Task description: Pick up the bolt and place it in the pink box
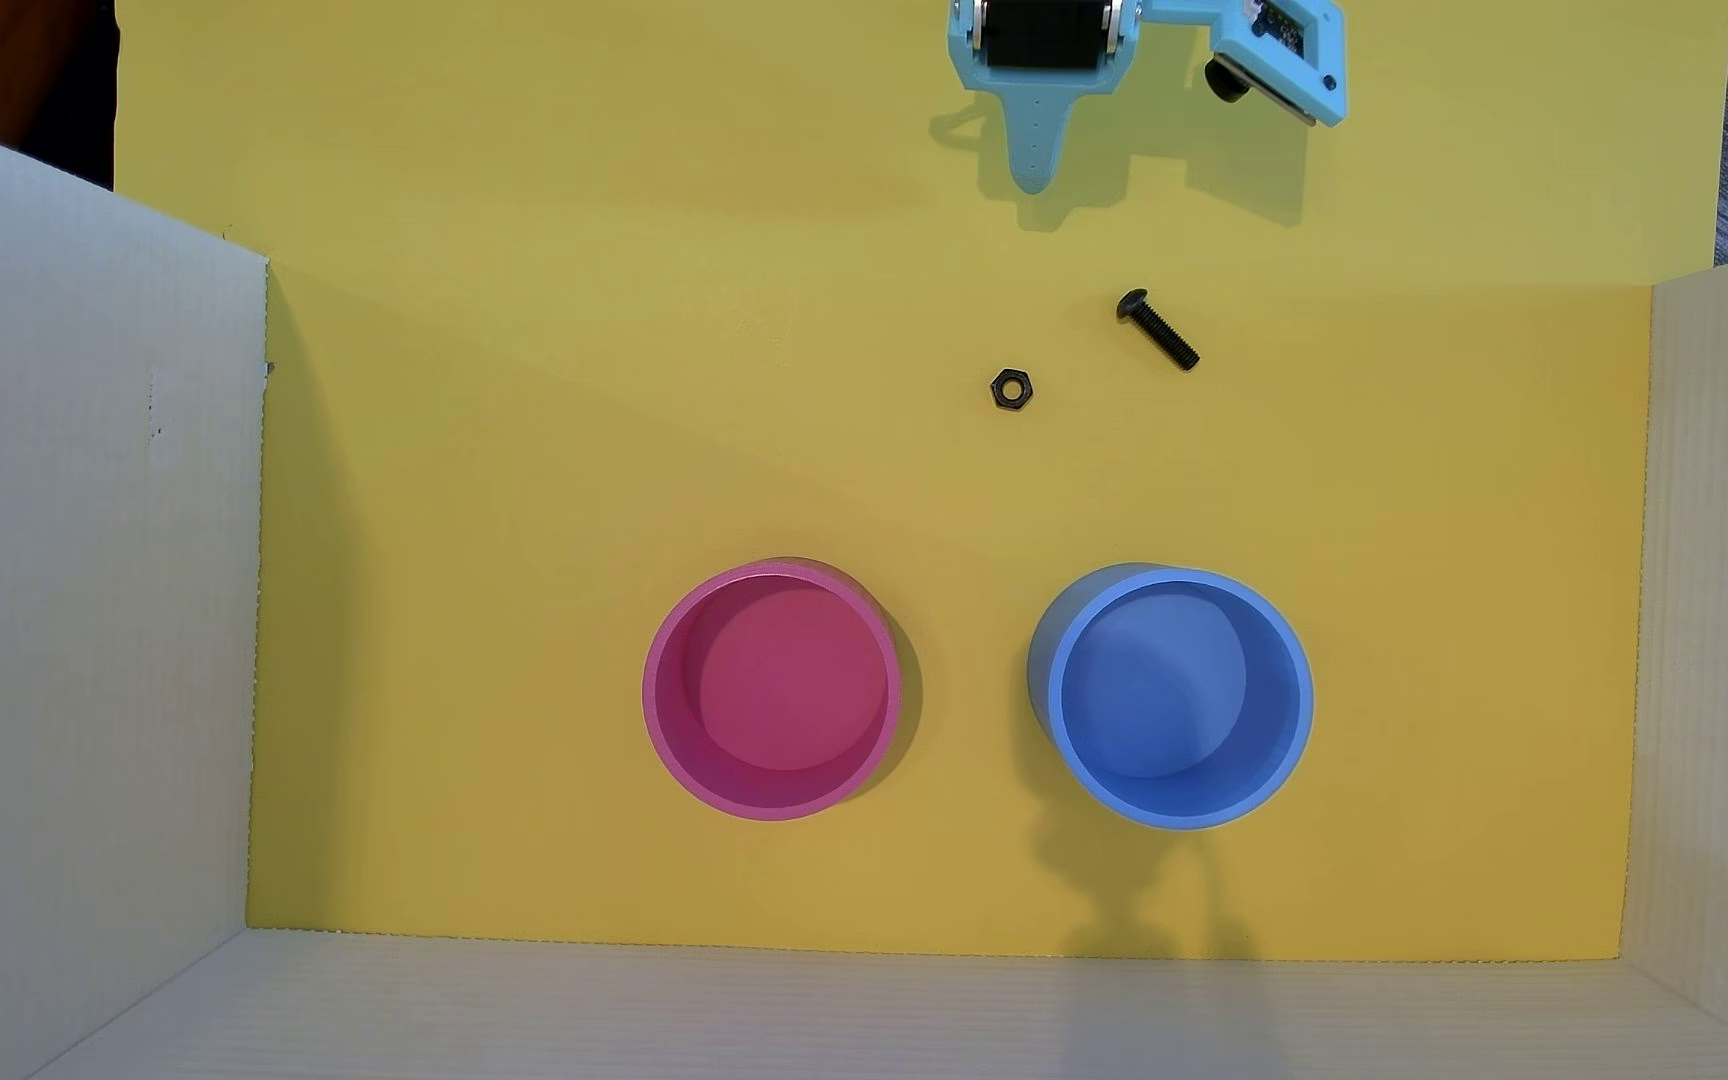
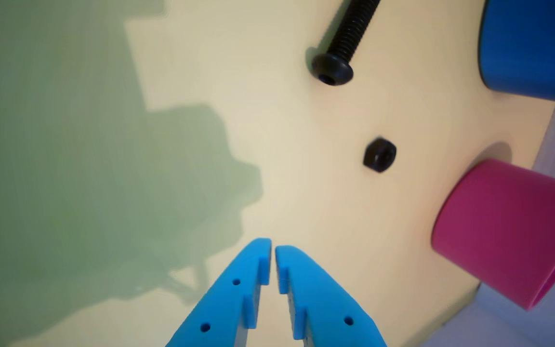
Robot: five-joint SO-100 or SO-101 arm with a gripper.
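One bolt (image 1: 1158, 329) lies flat on the yellow floor (image 1: 527, 467) in the upper right-centre of the overhead view, its rounded head toward the upper left and its threaded shank slanting down to the right. It rests free, touching nothing else. The light-blue gripper (image 1: 1033, 177) reaches in from the top edge of that view, above and to the left of the bolt, with bare yellow between them.

In the wrist view the bolt (image 2: 342, 46) sits at the top centre, head lowermost, shank running off the top edge. The gripper (image 2: 273, 250) enters from the bottom edge, well below the bolt. Its two fingers (image 2: 239, 299) are drawn together to a thin slit at the tips and hold nothing.

One black hexagonal nut (image 1: 1012, 389) lies down and to the left of the bolt in the overhead view, near it but apart; in the wrist view the nut (image 2: 379, 154) sits between the bolt and the pink cup.

One round pink box (image 1: 668, 727) stands upright and empty in the lower centre of the overhead view. One round blue container (image 1: 1296, 717), the same size and also empty, stands to its right, with a gap between them. Both are well below the bolt.

In the wrist view the pink box (image 2: 504, 231) shows at the right edge and the blue container (image 2: 533, 43) in the upper right corner.

Pale corrugated walls (image 1: 81, 623) enclose the yellow floor on the left, right and bottom of the overhead view.
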